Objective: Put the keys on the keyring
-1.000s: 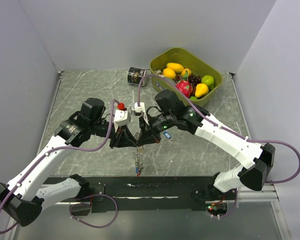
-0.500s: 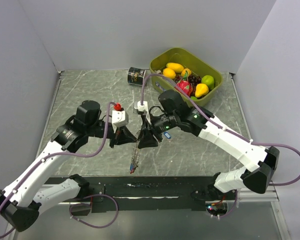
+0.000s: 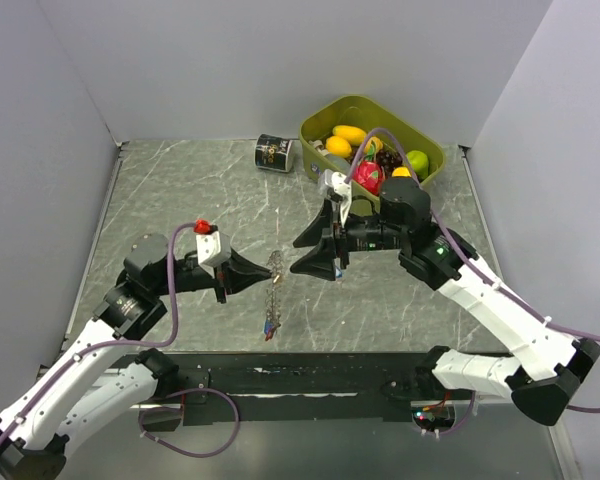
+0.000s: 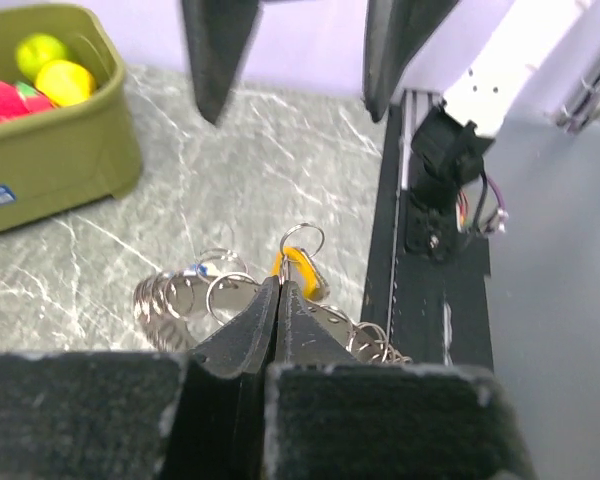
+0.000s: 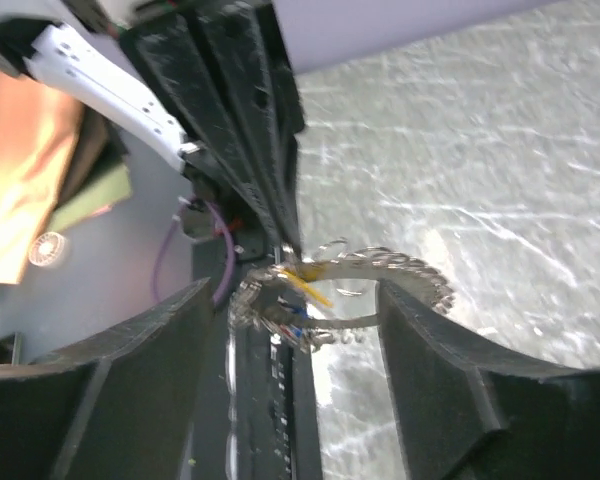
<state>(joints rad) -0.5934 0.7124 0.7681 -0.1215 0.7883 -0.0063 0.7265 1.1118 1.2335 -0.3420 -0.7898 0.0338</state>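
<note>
Silvery keyring (image 3: 273, 295) hangs down from the left gripper (image 3: 263, 272), whose fingers are squeezed shut on one little loop. The right gripper (image 3: 310, 256) is wide open just beside it, holding nothing. I think that tiny pinch could slip, and the keyring with its yellow-tagged key (image 4: 302, 275) would drop.

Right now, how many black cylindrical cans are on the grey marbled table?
1: the black cylindrical can left of the olive-green plastic bin, far side. Others may be hidden.
</note>
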